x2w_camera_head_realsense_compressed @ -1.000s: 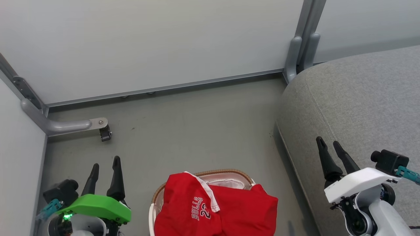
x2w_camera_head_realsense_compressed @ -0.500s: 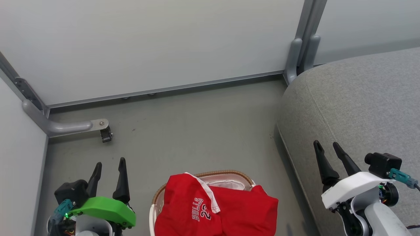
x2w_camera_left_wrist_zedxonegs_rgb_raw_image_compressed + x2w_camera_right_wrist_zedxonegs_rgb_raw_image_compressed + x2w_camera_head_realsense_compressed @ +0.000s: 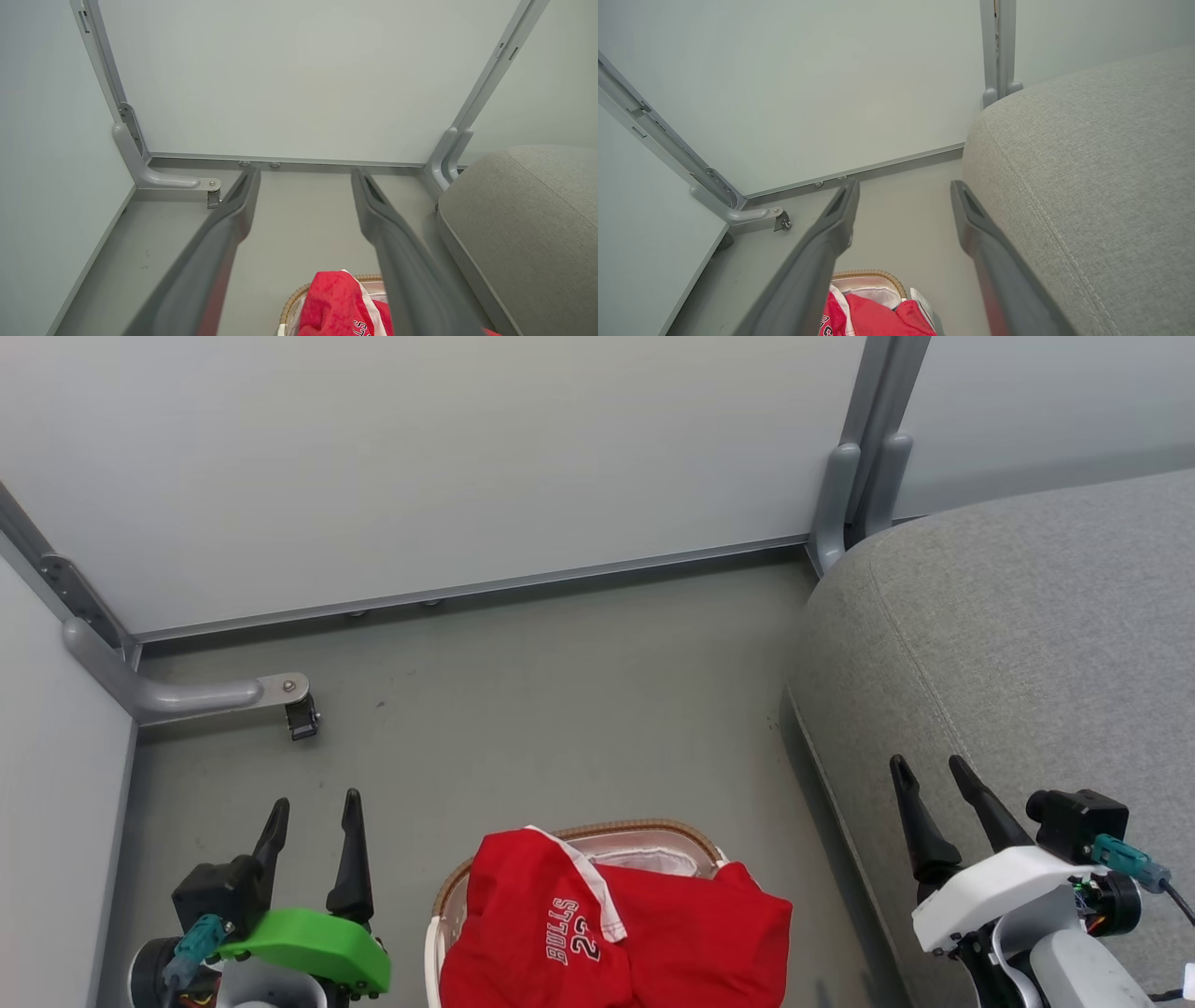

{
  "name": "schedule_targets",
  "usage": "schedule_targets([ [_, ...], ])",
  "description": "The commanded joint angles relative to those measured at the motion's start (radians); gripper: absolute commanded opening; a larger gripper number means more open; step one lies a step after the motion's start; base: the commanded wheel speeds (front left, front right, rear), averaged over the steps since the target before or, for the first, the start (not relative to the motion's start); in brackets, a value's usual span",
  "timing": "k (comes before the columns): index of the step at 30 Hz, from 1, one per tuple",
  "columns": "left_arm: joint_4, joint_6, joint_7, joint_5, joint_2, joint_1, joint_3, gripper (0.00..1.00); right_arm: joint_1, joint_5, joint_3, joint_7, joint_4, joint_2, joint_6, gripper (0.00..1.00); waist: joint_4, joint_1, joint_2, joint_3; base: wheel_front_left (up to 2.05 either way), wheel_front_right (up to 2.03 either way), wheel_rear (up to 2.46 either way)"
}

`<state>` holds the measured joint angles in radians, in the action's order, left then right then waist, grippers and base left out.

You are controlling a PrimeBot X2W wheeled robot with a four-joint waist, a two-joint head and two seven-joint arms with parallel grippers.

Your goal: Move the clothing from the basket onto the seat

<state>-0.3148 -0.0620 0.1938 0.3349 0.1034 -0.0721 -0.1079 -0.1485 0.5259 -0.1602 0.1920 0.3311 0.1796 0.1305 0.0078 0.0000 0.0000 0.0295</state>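
Note:
Red clothing [image 3: 616,933] with white "BULLS 22" lettering is heaped in the white basket [image 3: 644,830] with a brown woven rim, at the bottom middle of the head view, and drapes over its right side. The clothing [image 3: 334,305] and the basket [image 3: 871,280] also show low in the wrist views. The grey seat [image 3: 1027,635] fills the right side. My left gripper [image 3: 315,802] stands open left of the basket, over bare floor. My right gripper [image 3: 929,767] is open over the seat's front edge, holding nothing.
Pale partition walls close off the back and left. A grey metal bracket with a small caster [image 3: 301,717] sits on the floor at the left. A grey upright post [image 3: 854,457] stands behind the seat. Grey floor lies between the basket and the back wall.
The right gripper has moved slightly toward the bottom of the head view. The left one also shifted slightly right. The clothing and basket have not moved.

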Motion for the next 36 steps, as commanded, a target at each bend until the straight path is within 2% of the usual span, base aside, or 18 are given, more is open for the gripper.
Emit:
schedule_targets([
  [1, 0.007, -0.004, 0.008, -0.031, -0.002, 0.007, 0.005, 1.0, 0.007, -0.026, 0.004, 0.01, 0.001, 0.003, 0.0, 1.0, 0.0, 0.0, 0.0, 0.0, 0.0, 0.0, 0.0],
  [12, 0.015, -0.018, 0.031, -0.125, -0.021, 0.011, 0.024, 1.0, -0.005, -0.106, 0.0, 0.033, 0.01, 0.005, 0.0, 1.0, -0.001, 0.0, 0.0, 0.028, 0.0, 0.0, 0.0],
  [23, -0.02, -0.031, 0.051, -0.225, -0.04, -0.065, -0.022, 1.0, -0.074, -0.171, -0.02, 0.053, -0.019, 0.019, 0.0, 1.0, -0.036, 0.0, 0.0, 0.168, 0.0, 0.0, 0.0],
  [24, -0.046, -0.027, 0.056, -0.25, -0.044, -0.091, -0.038, 1.0, -0.097, -0.187, -0.026, 0.058, -0.029, 0.022, 0.0, 1.0, -0.052, 0.0, 0.0, 0.219, 0.0, 0.0, 0.0],
  [34, -0.248, 0.01, 0.073, -0.32, -0.05, -0.229, -0.098, 1.0, -0.174, -0.213, -0.053, 0.074, -0.044, 0.028, 0.0, 1.0, -0.109, 0.0, 0.0, 0.398, 0.0, 0.0, 0.0],
  [36, -0.287, 0.001, 0.072, -0.317, -0.05, -0.26, -0.111, 1.0, -0.185, -0.209, -0.056, 0.074, -0.051, 0.024, 0.0, 1.0, -0.12, 0.0, 0.0, 0.427, 0.0, 0.0, 0.0],
])
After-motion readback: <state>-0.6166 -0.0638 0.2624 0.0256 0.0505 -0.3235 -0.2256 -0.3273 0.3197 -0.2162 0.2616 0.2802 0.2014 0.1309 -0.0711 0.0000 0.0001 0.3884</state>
